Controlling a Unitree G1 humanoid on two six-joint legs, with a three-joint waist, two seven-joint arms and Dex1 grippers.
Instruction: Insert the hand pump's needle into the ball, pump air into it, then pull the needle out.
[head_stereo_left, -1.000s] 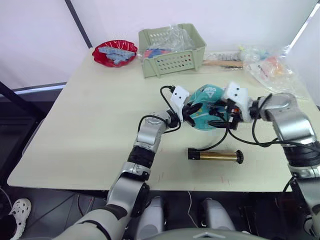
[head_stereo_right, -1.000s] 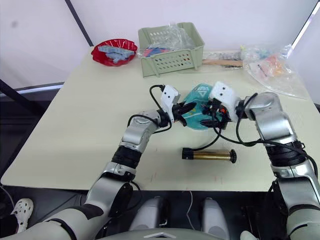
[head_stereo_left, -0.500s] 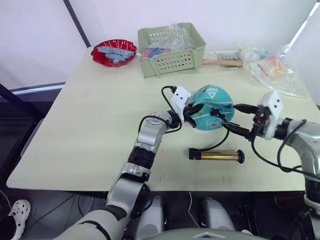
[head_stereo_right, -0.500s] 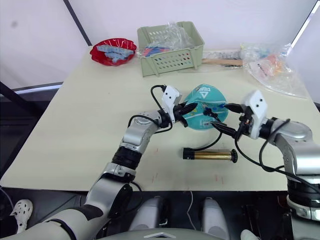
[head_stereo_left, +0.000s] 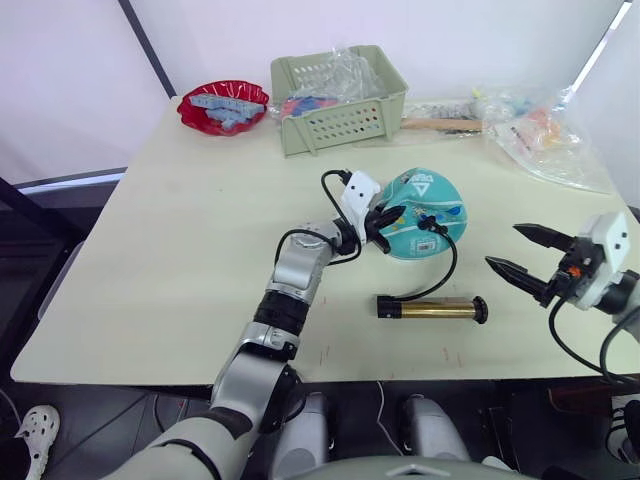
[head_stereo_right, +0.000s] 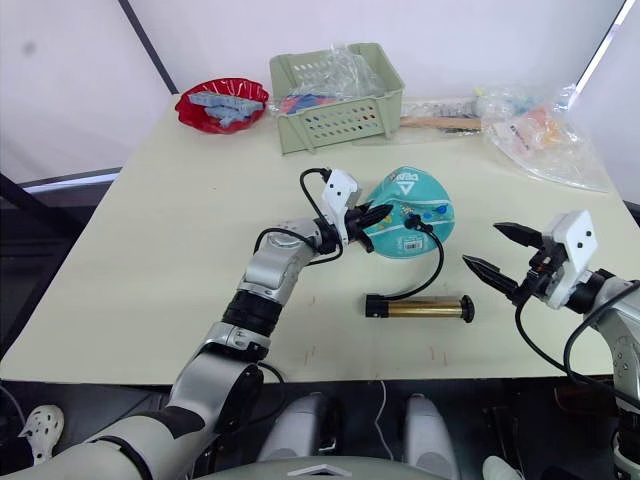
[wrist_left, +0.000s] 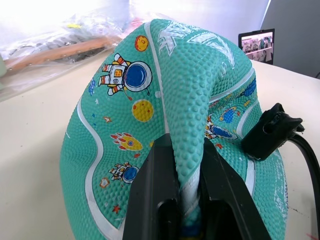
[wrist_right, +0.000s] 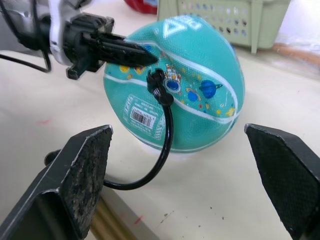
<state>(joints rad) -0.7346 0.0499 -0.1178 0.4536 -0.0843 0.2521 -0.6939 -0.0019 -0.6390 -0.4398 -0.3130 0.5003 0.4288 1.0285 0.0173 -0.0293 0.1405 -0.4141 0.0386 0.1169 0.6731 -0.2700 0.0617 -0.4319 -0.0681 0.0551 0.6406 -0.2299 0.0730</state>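
Observation:
The teal ball (head_stereo_left: 428, 205), partly flat and printed with cartoons, rests mid-table. My left gripper (head_stereo_left: 386, 221) is shut on a raised fold of it, and both of its black fingers (wrist_left: 156, 195) pinch that fold. The needle's black angled fitting (wrist_right: 159, 85) sits against the ball's skin; the pin itself is hidden. A thin black hose (head_stereo_left: 451, 263) curves from the fitting down to the bronze hand pump (head_stereo_left: 432, 310), which lies flat in front of the ball. My right gripper (head_stereo_left: 505, 248) hangs open and empty to the right, apart from the ball and pump.
A green basket (head_stereo_left: 340, 95) with plastic bags stands at the back. A red bowl (head_stereo_left: 222, 105) is to its left. Clear bags with small items (head_stereo_left: 545, 135) lie at the back right corner. The table's front edge (head_stereo_left: 400, 375) runs just below the pump.
My right gripper has left the fitting and drawn back to the right, open. The fitting stays on the ball. The left gripper keeps its hold.

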